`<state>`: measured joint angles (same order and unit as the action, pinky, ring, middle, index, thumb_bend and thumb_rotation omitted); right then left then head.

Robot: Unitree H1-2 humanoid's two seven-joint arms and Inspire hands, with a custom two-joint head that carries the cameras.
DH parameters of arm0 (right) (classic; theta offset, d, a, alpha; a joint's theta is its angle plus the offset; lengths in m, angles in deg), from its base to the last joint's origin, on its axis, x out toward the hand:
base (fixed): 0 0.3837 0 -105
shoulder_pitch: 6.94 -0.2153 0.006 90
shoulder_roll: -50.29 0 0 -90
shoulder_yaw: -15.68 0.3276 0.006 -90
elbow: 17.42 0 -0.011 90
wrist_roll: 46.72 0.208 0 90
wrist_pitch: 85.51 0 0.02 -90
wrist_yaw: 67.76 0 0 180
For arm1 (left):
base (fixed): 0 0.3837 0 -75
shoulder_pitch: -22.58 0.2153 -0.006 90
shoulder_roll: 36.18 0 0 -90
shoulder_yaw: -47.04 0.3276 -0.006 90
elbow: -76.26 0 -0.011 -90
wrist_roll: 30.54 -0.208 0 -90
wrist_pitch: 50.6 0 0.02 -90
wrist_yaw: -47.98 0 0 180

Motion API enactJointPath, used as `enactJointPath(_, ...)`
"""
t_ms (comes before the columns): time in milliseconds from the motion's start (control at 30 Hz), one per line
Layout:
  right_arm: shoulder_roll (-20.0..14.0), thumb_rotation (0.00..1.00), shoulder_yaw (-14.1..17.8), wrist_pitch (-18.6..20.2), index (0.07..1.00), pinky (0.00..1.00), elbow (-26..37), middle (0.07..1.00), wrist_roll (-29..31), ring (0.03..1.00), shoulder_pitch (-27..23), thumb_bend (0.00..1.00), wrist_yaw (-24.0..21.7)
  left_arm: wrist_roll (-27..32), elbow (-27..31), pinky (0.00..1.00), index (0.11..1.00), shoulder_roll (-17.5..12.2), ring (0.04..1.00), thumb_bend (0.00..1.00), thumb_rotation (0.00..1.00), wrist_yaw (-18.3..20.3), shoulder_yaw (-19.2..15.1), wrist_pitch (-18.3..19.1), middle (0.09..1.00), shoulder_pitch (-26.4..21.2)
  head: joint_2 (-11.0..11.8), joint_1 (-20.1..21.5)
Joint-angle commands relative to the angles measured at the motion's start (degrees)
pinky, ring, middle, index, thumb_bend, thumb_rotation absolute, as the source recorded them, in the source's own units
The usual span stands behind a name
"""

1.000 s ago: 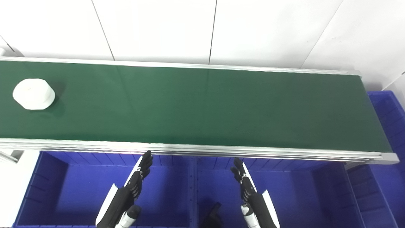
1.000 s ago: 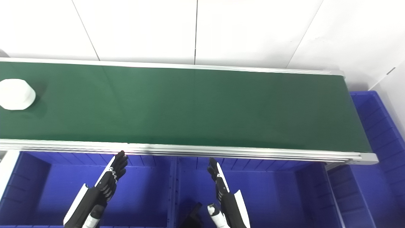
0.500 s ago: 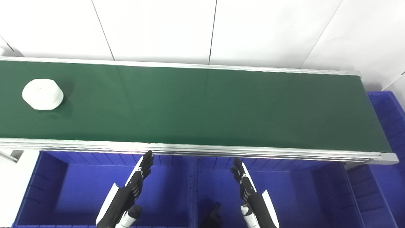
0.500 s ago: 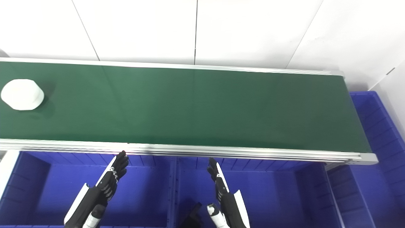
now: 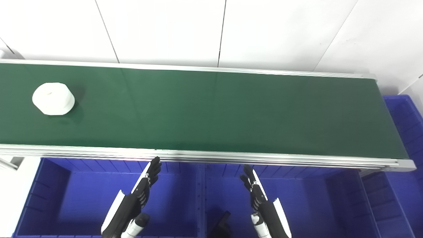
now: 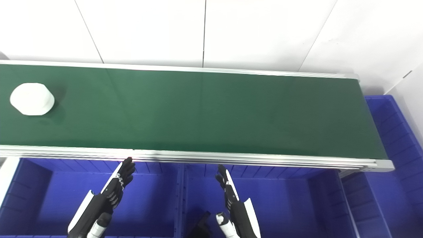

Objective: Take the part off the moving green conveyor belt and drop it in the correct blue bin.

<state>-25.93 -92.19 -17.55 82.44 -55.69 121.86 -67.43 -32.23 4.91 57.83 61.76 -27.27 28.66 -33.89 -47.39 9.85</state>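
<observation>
One white part [image 5: 53,98] lies at the far left of the green conveyor belt [image 5: 211,109], well apart from both hands. Left hand [image 5: 142,193] and right hand [image 5: 256,195] hover flat and empty over the blue bins [image 5: 82,198]. Step judged: awaiting arrival; next, a timed grasp.

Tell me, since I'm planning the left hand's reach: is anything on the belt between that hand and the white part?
Nothing visible is. The belt is bare between the part at its far left and the left hand, which waits open over a bin on the near side. Only the belt's near rail lies between them.
</observation>
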Motion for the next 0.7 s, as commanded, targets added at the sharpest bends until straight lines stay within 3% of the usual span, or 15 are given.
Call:
enactJointPath(0, -0.2, 1.00, -0.1, -1.1, 1.000, 1.00, 0.1, 1.000, 0.5, 0.976, 0.5, 0.93, -0.5, -0.1, 0.1, 1.00, 1.000, 0.3, 1.000, 1.00, 0.96, -0.3, 0.3, -2.7, 1.000, 0.4, 1.8, -1.3)
enactJointPath(267, -1.7, 1.00, 0.9, -4.6, 1.000, 1.00, -6.0, 1.000, 2.1, 0.981, -1.3, 0.94, -0.4, -2.3, -6.9, 0.98, 1.000, 1.8, 1.000, 1.00, 0.96, -0.7, 1.3, -8.3, 1.000, -0.9, 9.3, -7.8)
enactJointPath(300, -1.9, 1.00, 1.0, -4.6, 1.000, 1.00, -6.5, 1.000, 2.3, 0.982, -1.5, 0.95, -0.4, -2.3, -7.5, 0.97, 1.000, 1.9, 1.000, 1.00, 0.95, -0.6, 1.3, -8.7, 1.000, -1.1, 9.3, -7.8)
enactJointPath(333, -2.1, 1.00, 1.1, -4.7, 1.000, 1.00, -7.1, 1.000, 2.4, 0.982, -1.7, 0.95, -0.3, -2.4, -8.2, 0.97, 1.000, 2.0, 1.000, 1.00, 0.95, -0.5, 1.5, -9.0, 1.000, -1.3, 11.0, -9.0)
enactJointPath(467, -2.6, 1.00, 1.3, -4.9, 1.000, 1.00, -8.9, 1.000, 2.9, 0.977, -2.6, 0.94, -0.1, -2.5, -10.1, 0.99, 1.000, 2.4, 1.000, 1.00, 0.94, -0.6, 1.9, -10.2, 1.000, -2.0, 12.8, -10.4)
enactJointPath(667, -3.2, 1.00, 1.4, -4.9, 1.000, 1.00, -10.1, 1.000, 3.9, 0.981, -3.4, 0.93, -0.1, -2.4, -10.9, 0.95, 1.000, 2.9, 1.000, 1.00, 0.93, -0.8, 2.2, -11.2, 1.000, -2.4, 13.2, -12.0)
